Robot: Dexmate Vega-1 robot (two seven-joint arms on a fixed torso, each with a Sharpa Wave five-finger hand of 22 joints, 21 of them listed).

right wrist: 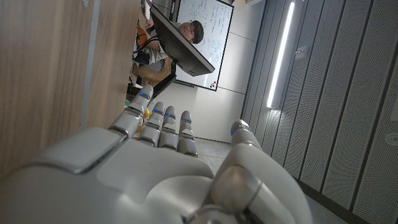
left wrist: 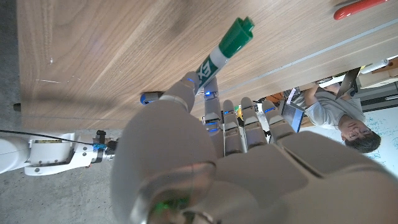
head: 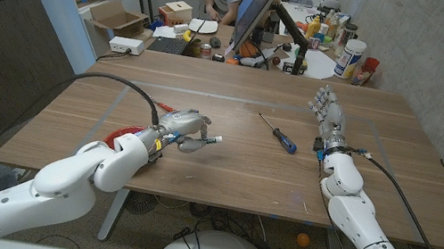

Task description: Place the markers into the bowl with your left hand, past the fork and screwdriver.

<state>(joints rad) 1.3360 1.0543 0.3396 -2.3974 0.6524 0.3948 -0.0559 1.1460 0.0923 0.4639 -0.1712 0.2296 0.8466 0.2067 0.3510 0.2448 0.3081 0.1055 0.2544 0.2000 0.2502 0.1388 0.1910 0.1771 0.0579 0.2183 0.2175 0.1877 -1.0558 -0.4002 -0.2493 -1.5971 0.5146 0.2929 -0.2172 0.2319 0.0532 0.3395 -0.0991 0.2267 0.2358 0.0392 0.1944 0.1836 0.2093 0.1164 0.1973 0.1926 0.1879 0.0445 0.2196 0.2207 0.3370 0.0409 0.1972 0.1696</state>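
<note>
Left hand has a marker pinched between thumb and fingers, the rest of the fingers curled alongside; in the left wrist view the marker sticks out past the fingertips, green cap forward, white barrel with green print, held just above the wooden bench. So the pickup is done and the carry is in hand, by my read.

Just behind the left wrist, partly hidden by the forearm, sits a red rounded thing, likely the bowl, though too covered to be sure. A red slim item lies on the bench near the hand's far side; in the left wrist view a red piece shows at the edge. Looks to be the fork's handle.

Screwdriver, blue handle, lies mid-bench, well apart from the left hand, between the two hands. Fork: the red slim item beyond the left hand, only partly in view.

Right hand is held in the air above the right side of the bench, fingers straight and apart, holding nothing; the right wrist view agrees.

Left to do: bring this marker over to the bowl, drop it in, then any remaining markers. Nothing visibly in the bowl yet, though its inside is hidden.
</note>
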